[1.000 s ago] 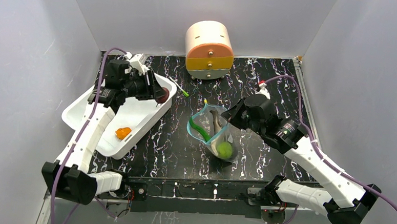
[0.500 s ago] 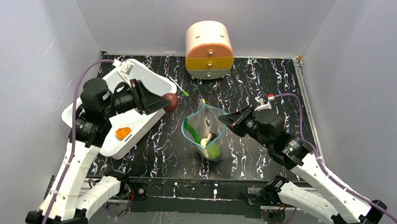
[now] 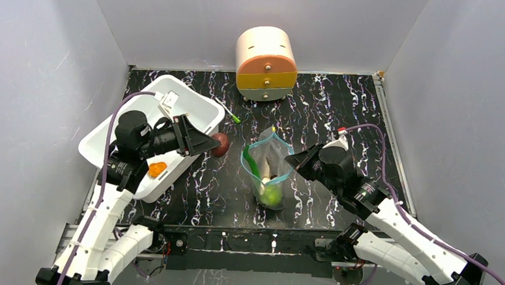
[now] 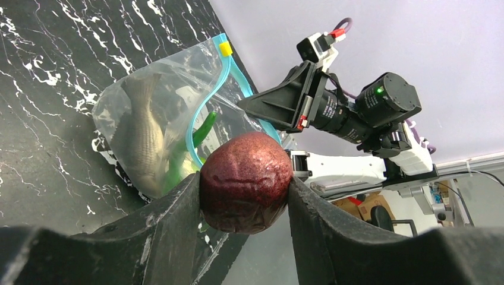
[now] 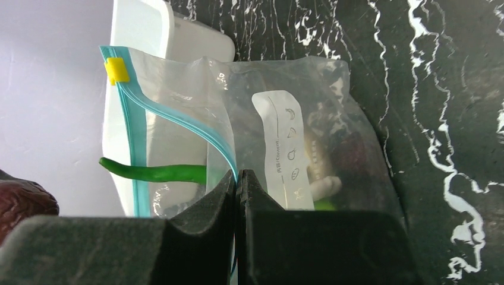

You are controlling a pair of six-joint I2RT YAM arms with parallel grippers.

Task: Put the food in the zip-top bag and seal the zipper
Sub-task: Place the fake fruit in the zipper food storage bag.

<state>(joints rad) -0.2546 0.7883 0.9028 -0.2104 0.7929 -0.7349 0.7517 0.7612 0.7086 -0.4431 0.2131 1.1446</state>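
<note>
Left claw (image 3: 214, 143): pinching the dark purple-brown ball (image 4: 245, 178), near the zip-top bag (image 5: 350, 136).
Right claw (image 5: 238, 178): pressed together on that bag's rim.
Inside bag: fish (image 4: 139, 136), green pepper (image 5: 154, 173).

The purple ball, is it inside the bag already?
No, the left claw holds the purple ball outside the bag, beside its open mouth.
</note>
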